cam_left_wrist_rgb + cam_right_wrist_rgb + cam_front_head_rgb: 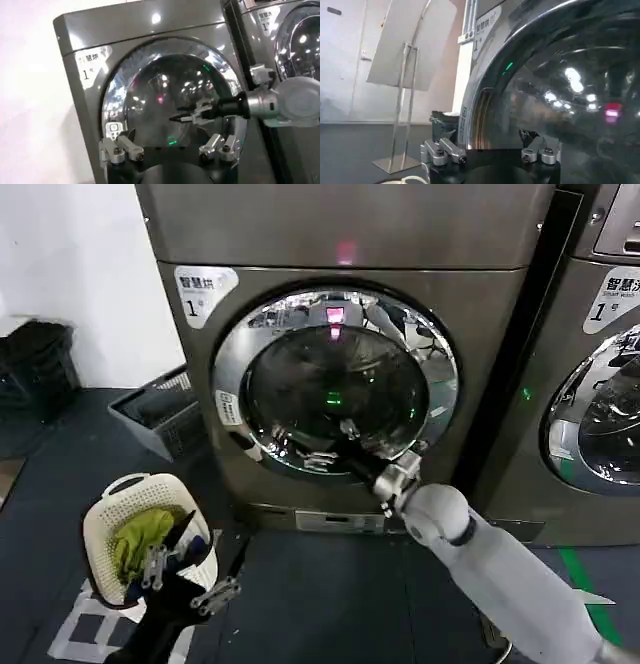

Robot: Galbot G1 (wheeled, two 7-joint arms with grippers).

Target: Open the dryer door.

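Dark floor (330,604), white wall behind. Dryer (350,244) ahead, door (335,384) closed. Right gripper (352,446) at its lower rim, fingers apart. Left gripper (185,579) low, fingers apart. Basket (105,529) holds green cloth (140,536).

Dark floor (330,604) under dryer (340,244), laundry basket (110,529), grey crate (160,419).

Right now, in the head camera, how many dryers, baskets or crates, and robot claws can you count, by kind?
Dryers: 2, the dryer marked 1 and the twin machine.
Baskets or crates: 3, white laundry basket, grey crate, black basket.
Claws: 2, left claw, right claw.
Total: 7
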